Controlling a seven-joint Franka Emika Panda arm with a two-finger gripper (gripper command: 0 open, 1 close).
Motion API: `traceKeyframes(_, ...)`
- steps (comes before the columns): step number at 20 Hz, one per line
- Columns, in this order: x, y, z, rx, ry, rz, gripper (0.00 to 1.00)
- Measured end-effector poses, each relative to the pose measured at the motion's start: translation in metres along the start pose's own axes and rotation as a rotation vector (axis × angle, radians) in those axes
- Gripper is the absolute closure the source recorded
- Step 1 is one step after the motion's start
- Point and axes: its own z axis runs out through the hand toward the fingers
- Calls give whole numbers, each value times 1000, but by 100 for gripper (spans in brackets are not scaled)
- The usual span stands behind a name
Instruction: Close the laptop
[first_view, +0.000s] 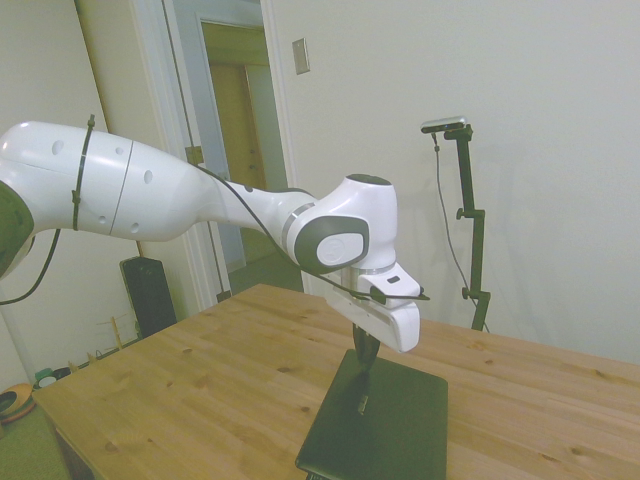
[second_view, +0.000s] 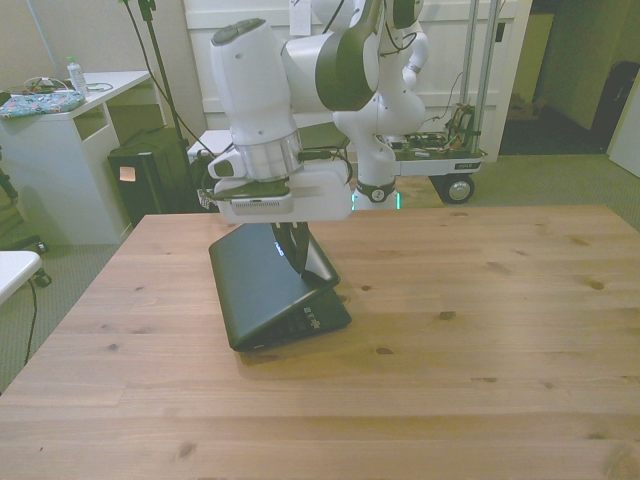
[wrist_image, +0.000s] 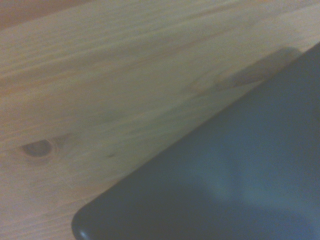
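The laptop (second_view: 272, 283) is placed on the wooden table (second_view: 480, 330), toward the front view's left, just below the arm's wrist. The lid is seen nearly down: in the front view a narrow wedge is still left open on the front view's right, with a strip of keyboard and small stickers visible there. In the side view the lid reads as almost flat. The gripper (first_view: 366, 350) is set on the lid's outer shell and appears to be pressing on it; nothing is held, and finger spacing cannot be told. Task judged mostly done; the final bit of closing is left.
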Motion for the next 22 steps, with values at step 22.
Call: traceKeyframes(22,-16,44,22,-17,-7,52,100)
